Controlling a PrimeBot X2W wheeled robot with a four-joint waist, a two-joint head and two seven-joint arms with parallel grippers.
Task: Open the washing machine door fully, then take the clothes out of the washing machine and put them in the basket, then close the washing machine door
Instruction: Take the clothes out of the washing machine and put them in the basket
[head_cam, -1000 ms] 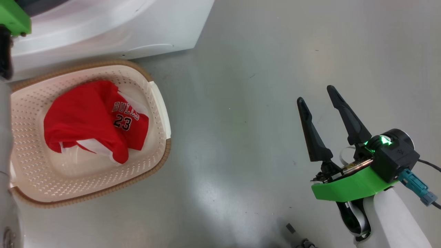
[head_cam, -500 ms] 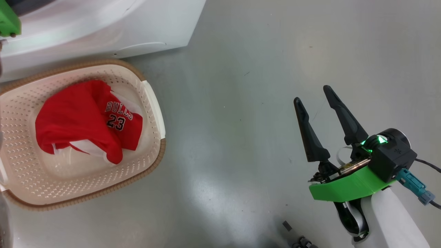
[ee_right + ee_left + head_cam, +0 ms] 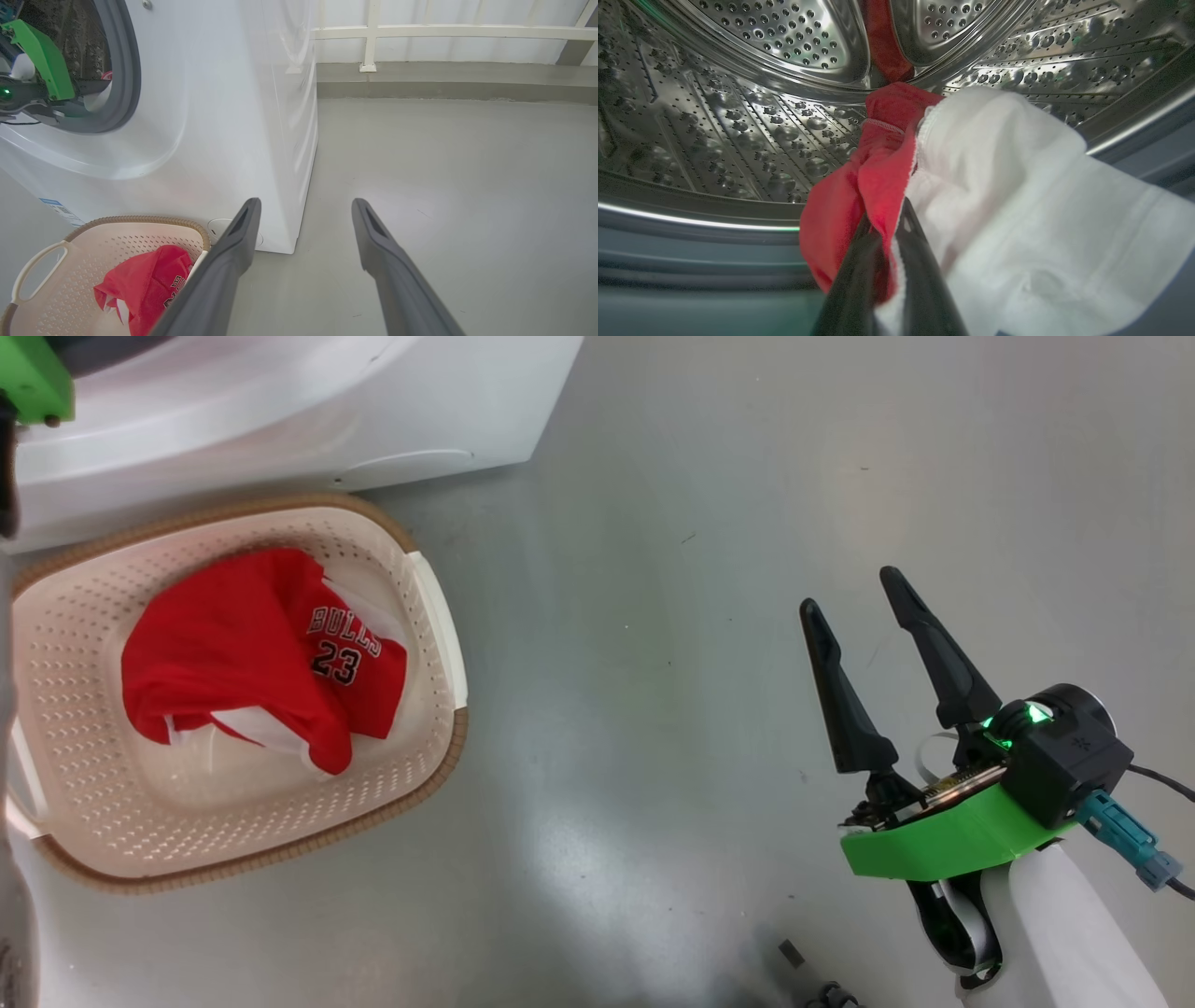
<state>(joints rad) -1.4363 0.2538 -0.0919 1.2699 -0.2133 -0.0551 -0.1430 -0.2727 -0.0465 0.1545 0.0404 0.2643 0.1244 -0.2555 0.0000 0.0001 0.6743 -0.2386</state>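
Note:
In the left wrist view my left gripper (image 3: 889, 219) is inside the steel drum (image 3: 761, 116) of the washing machine (image 3: 224, 116). It is shut on a bunched garment, red (image 3: 878, 177) on one side and white (image 3: 1017, 210) on the other. More red cloth (image 3: 887, 42) lies deeper in the drum. The cream basket (image 3: 439, 616) stands on the floor before the machine (image 3: 280, 401) and holds the red "BULLS 23" jersey (image 3: 233, 653). Off to the right, above bare floor, my right gripper (image 3: 859, 593) is open and holds nothing. The washing machine door is out of view.
The right wrist view has the grey gasket (image 3: 133, 70) around the opening, with my left arm's green bracket (image 3: 42, 60) reaching through it. A white railing (image 3: 420, 31) and low kerb run along the far side of the grey floor. A small dark part (image 3: 790, 952) lies near my base.
The head camera swung slightly and came back. The basket, the jersey and my right gripper kept their places. My left gripper has gone from open to shut.

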